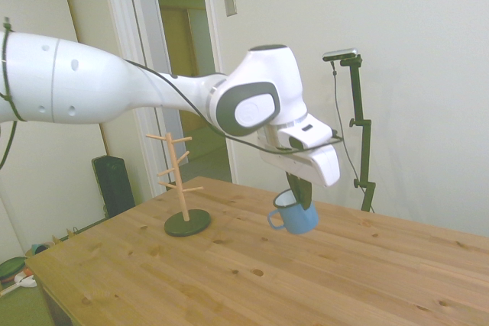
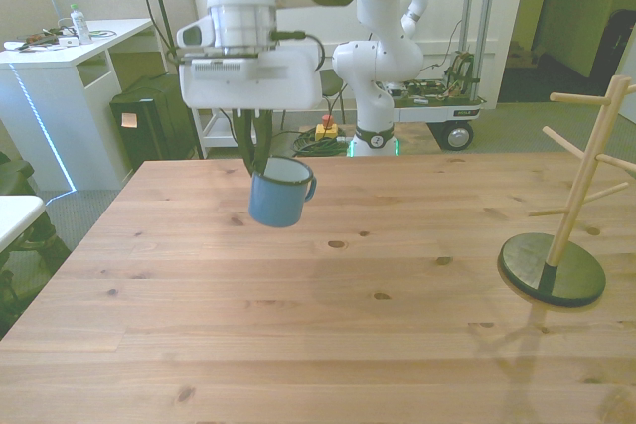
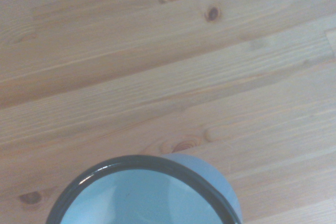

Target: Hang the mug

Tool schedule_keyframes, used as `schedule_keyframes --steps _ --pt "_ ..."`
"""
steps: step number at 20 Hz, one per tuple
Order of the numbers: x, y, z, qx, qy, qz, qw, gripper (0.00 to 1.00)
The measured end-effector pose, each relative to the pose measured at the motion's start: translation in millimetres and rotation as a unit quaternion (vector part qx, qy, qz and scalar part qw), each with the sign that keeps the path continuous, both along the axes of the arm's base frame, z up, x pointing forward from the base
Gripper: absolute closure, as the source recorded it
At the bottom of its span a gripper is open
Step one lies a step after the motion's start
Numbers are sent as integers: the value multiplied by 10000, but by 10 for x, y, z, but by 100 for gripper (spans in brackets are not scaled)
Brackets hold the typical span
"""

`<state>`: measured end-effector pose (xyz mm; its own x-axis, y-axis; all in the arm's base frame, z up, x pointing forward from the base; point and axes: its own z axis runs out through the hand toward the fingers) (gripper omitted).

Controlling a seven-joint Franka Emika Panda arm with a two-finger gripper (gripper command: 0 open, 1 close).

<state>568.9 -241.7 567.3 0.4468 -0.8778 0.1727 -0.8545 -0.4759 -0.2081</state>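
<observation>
While clamped by its rim, mug (image 2: 279, 197) hangs tilted well above the counter (image 2: 298, 345), toward the front view's left. Gripper (image 2: 256, 158) pinched shut on the rim wall. Picked up; transport and hooking onto the wooden mug tree (image 2: 568, 208) still to do, well apart at front view's right. Handle (image 1: 274, 220) clear in side view; wrist view shows only rim (image 3: 142, 162) and bare wood.

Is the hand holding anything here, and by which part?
Yes: the hand holds the mug by its rim, on the side opposite the handle, clear of the table.
</observation>
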Motion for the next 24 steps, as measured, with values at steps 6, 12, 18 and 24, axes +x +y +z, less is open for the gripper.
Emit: schedule_keyframes --steps 6,12,18,24 --pt "-25 539 1000 -385 -117 489 9980 100" --pt "161 1173 1504 -723 38 876 9935 100" --pt "453 1777 1612 -1012 238 1224 9870 100" --pt "593 2207 1601 -1097 334 1513 9818 100"
